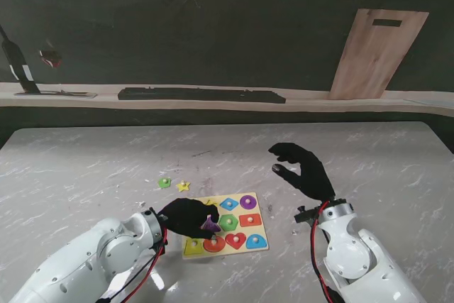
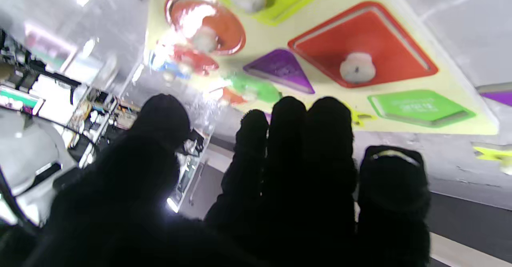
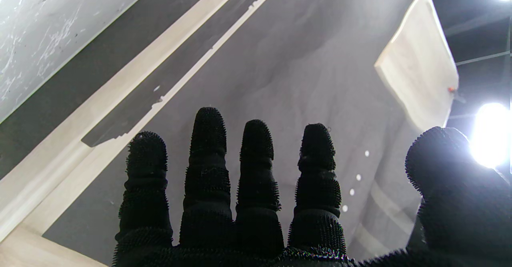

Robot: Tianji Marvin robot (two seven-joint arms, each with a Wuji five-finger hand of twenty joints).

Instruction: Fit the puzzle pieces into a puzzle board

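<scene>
on the far left the left arm (image 1: 85, 260) reaches in low across the table (image 1: 85, 168), bringing the left hand (image 1: 186, 218) over the near-left part of the board (image 1: 245, 248). its fingers look curled but hold nothing; the purple that shows at the fingertips is the board's empty triangle slot; the wrist view shows a purple triangle (image 2: 280, 70) beside a red diamond (image 2: 362, 45). two loose pieces, a green one (image 1: 164, 183) and a yellow star (image 1: 184, 186), lie just beyond the board, likely waiting their turn. most slots are filled. farther right the right hand (image 1: 301, 168) hovers raised, fingers spread and holding nothing, seemingly kept clear of the work.
</scene>
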